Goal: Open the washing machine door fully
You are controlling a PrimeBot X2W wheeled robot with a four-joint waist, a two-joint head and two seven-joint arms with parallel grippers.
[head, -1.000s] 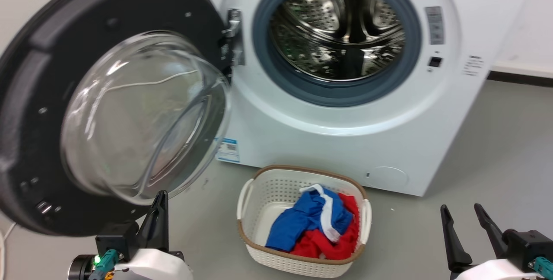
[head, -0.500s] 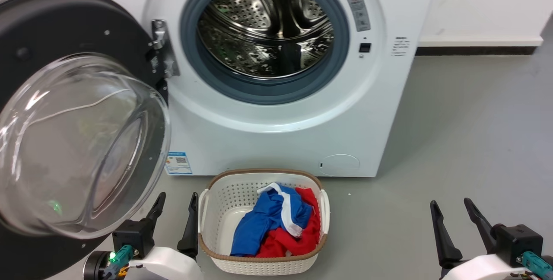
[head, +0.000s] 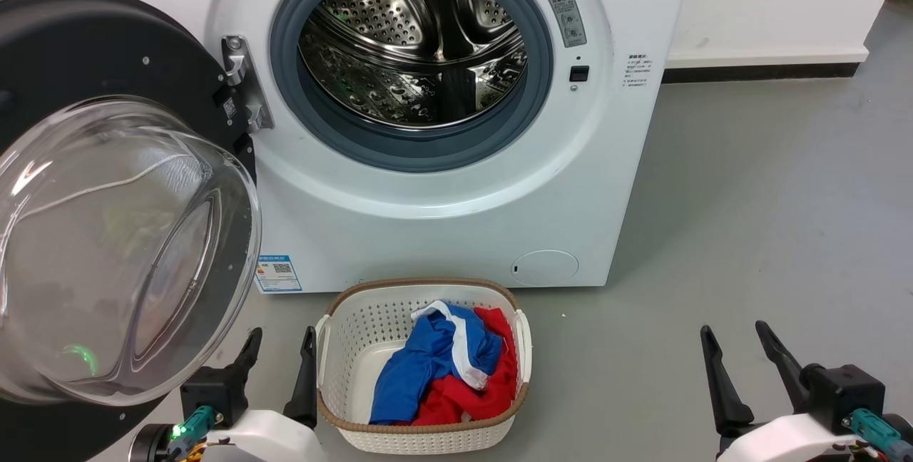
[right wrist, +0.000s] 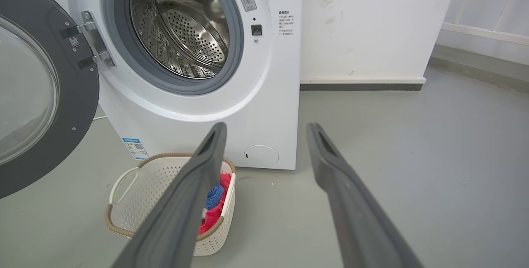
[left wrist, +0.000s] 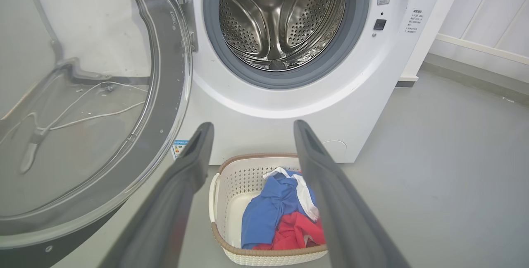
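Clothes [head: 442, 376] lie in the single white basket [head: 364, 334] at the lower middle of the frame: a blue piece, a red piece and a white strip across them. The pile sits toward the right of the basket. Just behind the basket stands the one washing machine [head: 442, 234], its drum [head: 406, 48] showing perforated steel walls inside a grey rubber ring.

The washing machine door [head: 93, 41] is swung wide out to the left of the frame. It hangs on its metal hinge [head: 242, 84] at the left rim of the opening, with the clear glass bowl [head: 107, 248] bulging toward the room.

There are two grippers, each with two dark fingers. The left gripper [head: 282, 334], at the lower left, has its fingers parted and grasps nothing. It sits under the door's lower edge, close beside the basket's left handle. The right gripper [head: 734, 328], at the lower right, is likewise spread and has hold of nothing.

The grey floor [head: 749, 198] runs open across the right of the frame, up to the white wall.
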